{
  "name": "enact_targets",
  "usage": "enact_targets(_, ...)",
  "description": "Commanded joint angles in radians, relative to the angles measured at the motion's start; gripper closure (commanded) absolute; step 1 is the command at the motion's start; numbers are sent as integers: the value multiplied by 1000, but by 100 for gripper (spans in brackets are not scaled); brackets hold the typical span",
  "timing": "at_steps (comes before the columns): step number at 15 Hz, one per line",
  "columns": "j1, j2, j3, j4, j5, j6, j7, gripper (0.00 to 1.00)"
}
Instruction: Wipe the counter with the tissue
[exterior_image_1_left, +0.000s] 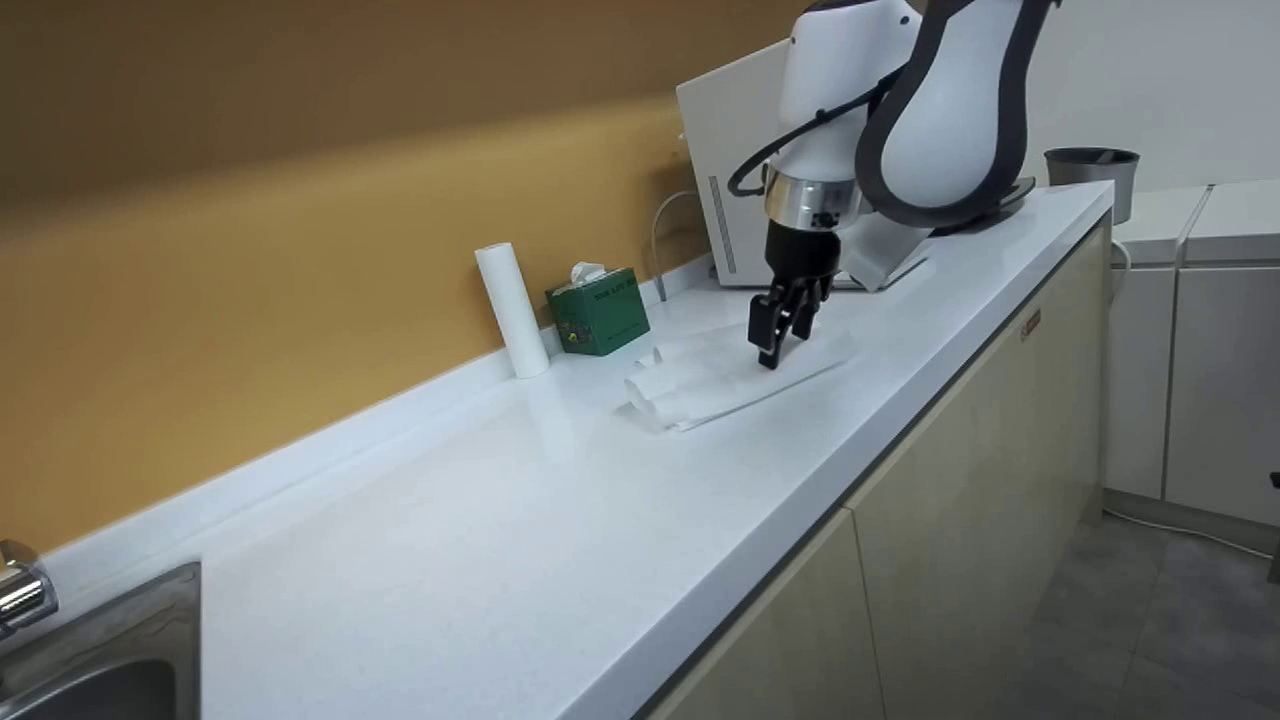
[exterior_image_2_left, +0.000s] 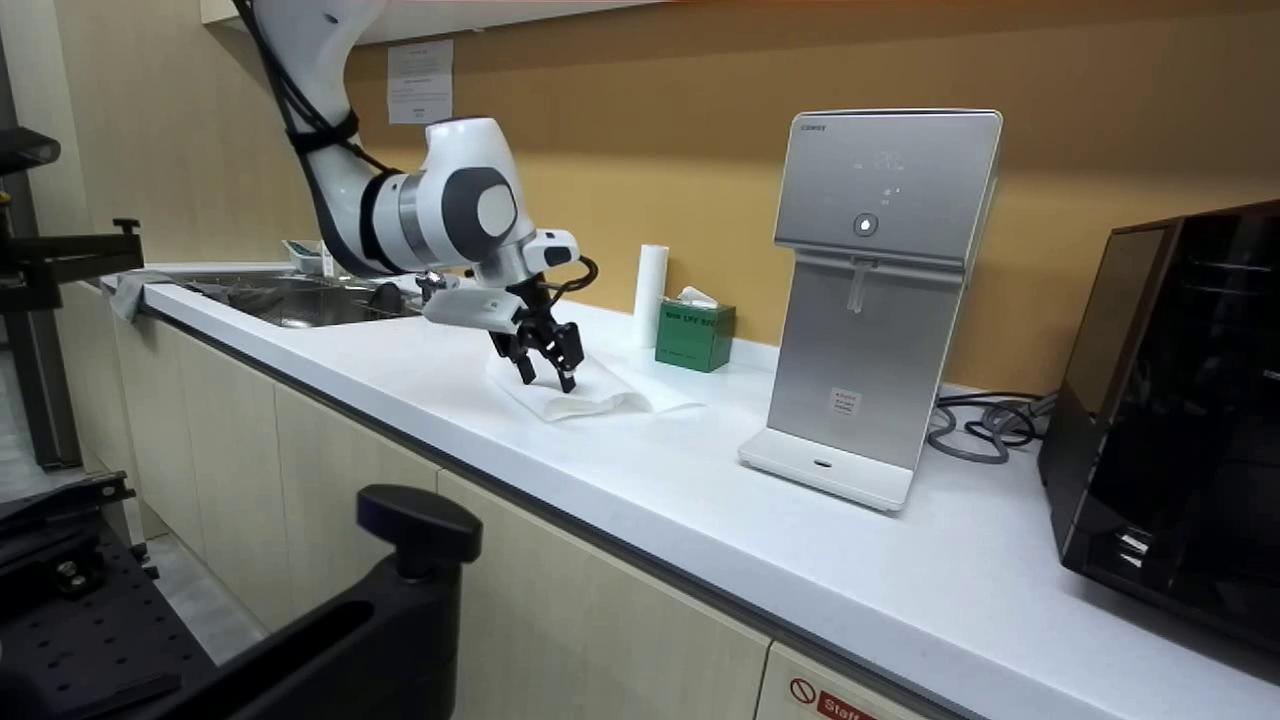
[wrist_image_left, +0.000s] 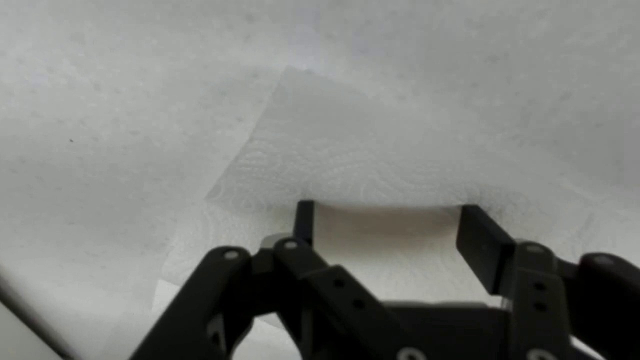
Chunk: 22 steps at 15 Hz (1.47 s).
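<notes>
- One white arm (exterior_image_2_left: 440, 225) with dark trim leans in over the worktop (exterior_image_1_left: 480, 540), bent above it so that its last section slopes downward.
- At its end the black tool (exterior_image_1_left: 786, 345) points down, slightly tilted, with its tips low over the tissue (exterior_image_1_left: 700, 385); they look to be touching it.
- Both fingers (wrist_image_left: 482, 245) stand spread, and a wide gap shows between them in the wrist view.
- Thin, white and papery, the tissue is mostly flat but wrinkled, with a curled edge rising in an exterior view.
- Up close it shows an embossed pattern of curved lines and a pointed corner.
- It lies on the worktop directly beneath the tool, reaching out past the tips; paper in brownish shade shows between the fingers.
- Near the tissue, but apart from it, stand a green box (exterior_image_2_left: 695, 335) and an upright white roll (exterior_image_2_left: 650, 295).
</notes>
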Motion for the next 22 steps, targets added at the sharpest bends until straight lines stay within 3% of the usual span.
enact_targets(1,31,68,-19,54,2,18,23,55)
enact_targets(7,27,126,-8,93,17,16,13,95)
enact_targets(9,33,127,-28,99,17,11,18,100)
enact_targets(12,59,126,-96,109,14,4,29,98)
enact_targets(20,247,141,-520,96,-2,-25,71,98)
enact_targets(22,286,132,-577,69,-3,-69,53,98)
